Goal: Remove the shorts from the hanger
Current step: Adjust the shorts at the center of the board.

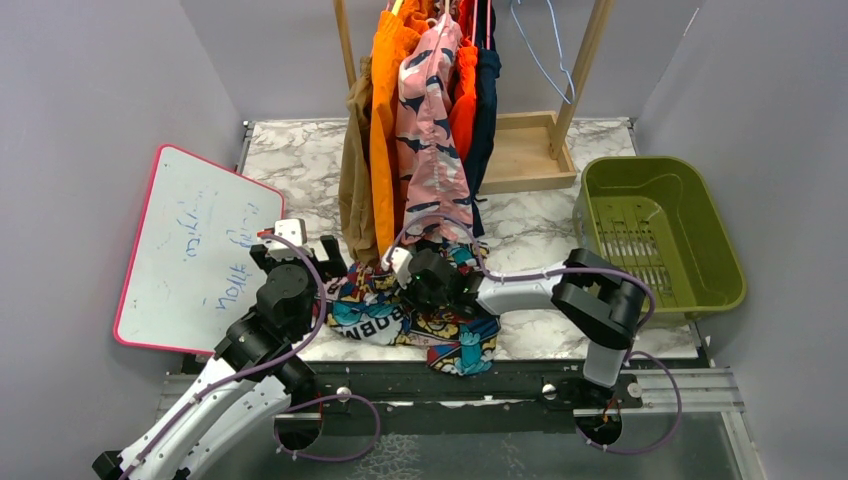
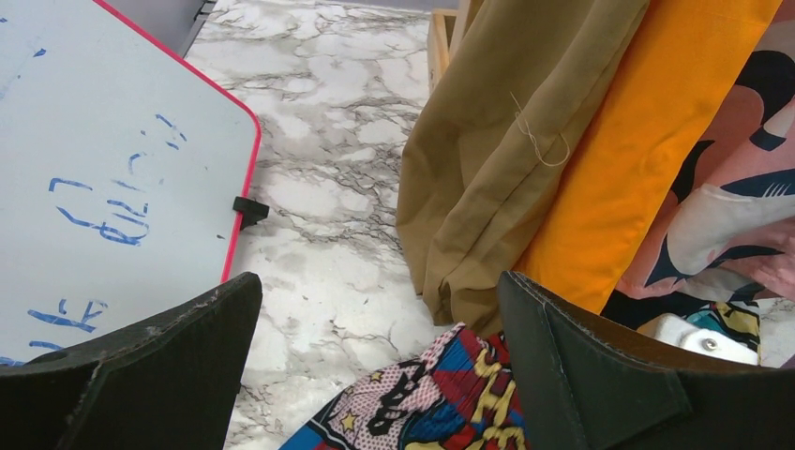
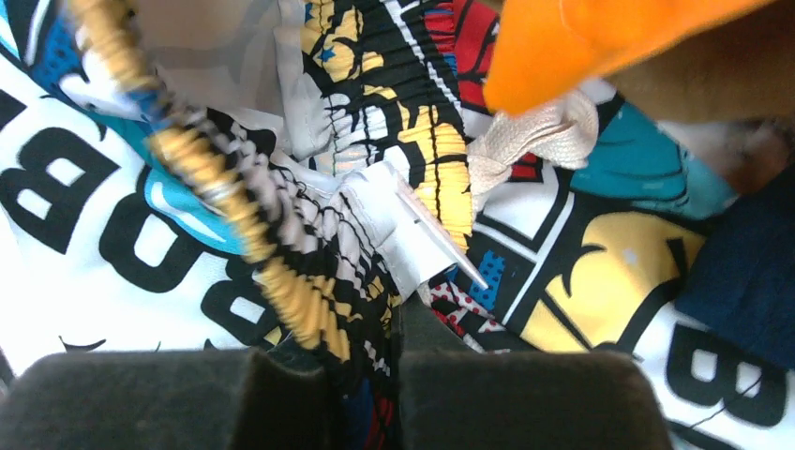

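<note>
Right gripper [image 3: 361, 370] pinches the comic-print shorts [image 1: 365, 315] by the waistband at six o'clock of the rack [image 1: 520, 150], left gripper [image 2: 380, 286] gapes empty; next, probably a release of the shorts.

The comic shorts [image 1: 400, 322] have big fat black letters printed on white patches, and in the view from above one row of them looks like O, B and N. Up close in the right wrist view the same shorts show a big B and an O on the left side, and one more B down in the right corner. The whiteboard [image 1: 195, 250] has blue handwriting on it in a few short lines, but it is too scribbly to read in any view.
</note>
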You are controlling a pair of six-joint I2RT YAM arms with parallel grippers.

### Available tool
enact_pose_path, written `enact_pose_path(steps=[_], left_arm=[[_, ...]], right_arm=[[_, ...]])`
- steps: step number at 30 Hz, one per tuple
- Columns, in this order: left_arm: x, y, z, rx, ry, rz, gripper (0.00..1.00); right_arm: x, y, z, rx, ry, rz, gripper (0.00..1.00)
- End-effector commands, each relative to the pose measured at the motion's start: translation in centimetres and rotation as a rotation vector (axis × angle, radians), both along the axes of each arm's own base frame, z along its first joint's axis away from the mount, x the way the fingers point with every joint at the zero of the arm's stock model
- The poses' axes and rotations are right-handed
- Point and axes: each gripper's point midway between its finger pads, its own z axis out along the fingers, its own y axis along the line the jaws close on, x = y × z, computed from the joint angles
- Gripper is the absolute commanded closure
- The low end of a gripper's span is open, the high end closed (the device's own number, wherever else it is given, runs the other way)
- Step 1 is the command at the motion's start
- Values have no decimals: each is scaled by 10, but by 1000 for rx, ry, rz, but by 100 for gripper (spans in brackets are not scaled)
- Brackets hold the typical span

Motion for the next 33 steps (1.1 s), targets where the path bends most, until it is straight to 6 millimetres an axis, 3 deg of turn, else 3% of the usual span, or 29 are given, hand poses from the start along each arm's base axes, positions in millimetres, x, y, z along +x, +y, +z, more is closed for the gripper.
enact_pose_path(steps=[1,4,9,15,19,20,22,25,29,33], left_arm=[[-1,6,1,-1,-4,31,1],[0,5,0,5,4,28,1],[1,5,-1,9,8,30,1],[0,6,-1,7,6,32,1],[1,5,-1,7,6,31,1],[1,5,-1,9,8,30,1],[1,5,-1,9,8,31,1],[1,6,-1,9,7,35,1],[1,5,-2,12,13,31,1],[3,3,-4,23,23,27,1]], right_arm=[[-45,-64,-49,-200,175,-8,98],[-41,-58,-8,-84,116,-12,99],[-33,-57,98,231,-40,-71,99],[-8,-107,207,478,-271,-312,99],[7,-157,260,554,-421,-499,99],[9,-169,264,542,-445,-541,99],[13,-193,251,483,-439,-663,99],[8,-226,207,394,-315,-870,99],[-26,-226,147,317,-15,-924,99],[-60,-223,104,246,240,-979,83]])
